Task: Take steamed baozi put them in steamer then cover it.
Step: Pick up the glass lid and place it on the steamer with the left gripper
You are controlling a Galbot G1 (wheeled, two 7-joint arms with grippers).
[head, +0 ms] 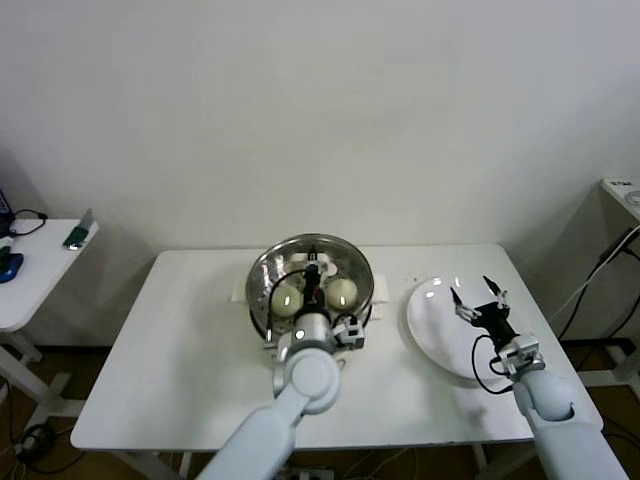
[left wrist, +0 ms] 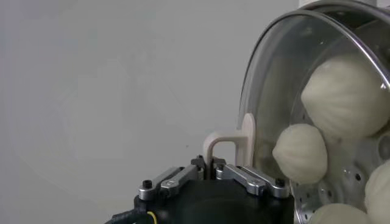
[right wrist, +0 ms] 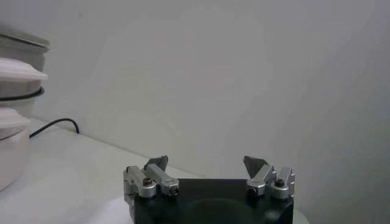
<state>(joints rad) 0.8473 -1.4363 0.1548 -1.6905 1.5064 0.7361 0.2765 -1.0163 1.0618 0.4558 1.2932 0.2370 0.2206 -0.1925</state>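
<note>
Four baozi (left wrist: 341,97) sit in the steamer (head: 268,300), frame center. Left gripper (left wrist: 213,169) pinches the glass lid's (left wrist: 274,73) white handle (left wrist: 228,146): slick, breakable, best gripped there. Right gripper (head: 478,303) gapes wide above the plate (head: 430,325), lower right.

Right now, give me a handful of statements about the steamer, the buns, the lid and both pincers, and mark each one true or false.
1. The left pincer is shut on the white bar handle of the cover. True.
2. The white plate holds two baozi. False: the plate is bare; the baozi seen lie in the steamer.
3. The right pincer is open and holds nothing. True.
4. The right pincer hangs over the steamer. False: it is above the plate, to the steamer's right.
5. The cover lies on the table beside the steamer. False: it is at the steamer, over the baozi.
</note>
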